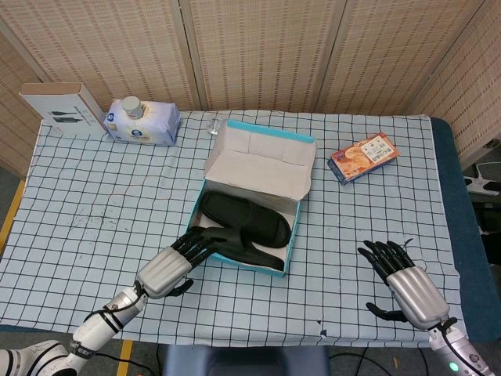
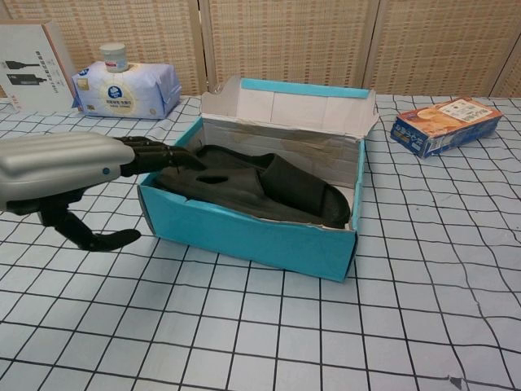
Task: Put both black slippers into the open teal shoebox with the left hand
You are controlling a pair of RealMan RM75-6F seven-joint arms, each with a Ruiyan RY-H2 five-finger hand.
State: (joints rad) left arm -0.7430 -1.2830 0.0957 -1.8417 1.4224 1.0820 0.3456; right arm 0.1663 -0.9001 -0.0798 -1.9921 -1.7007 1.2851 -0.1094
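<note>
Both flat black fabric slippers (image 2: pixel 260 186) inside open teal cardboard shoebox (image 2: pixel 244 232), near one riding over its front-left rim. Left hand (image 1: pixel 168 266) empty, fingers (image 2: pixel 159 155) spread beside that corner; right hand (image 1: pixel 407 286) empty too, splayed, well clear. Could snag the overhanging toe or nudge the shoebox when pulling away.

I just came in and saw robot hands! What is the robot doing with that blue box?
It is packing black slippers into the open teal shoebox. The slippers lie inside it. The left hand is at the box's near corner, fingers spread, holding nothing. The right hand hovers open over the table, away from the box.

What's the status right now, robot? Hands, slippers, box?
Left hand open beside shoebox, holding nothing. Right hand open, idle. Black slippers inside shoebox. Nothing blocking.
</note>
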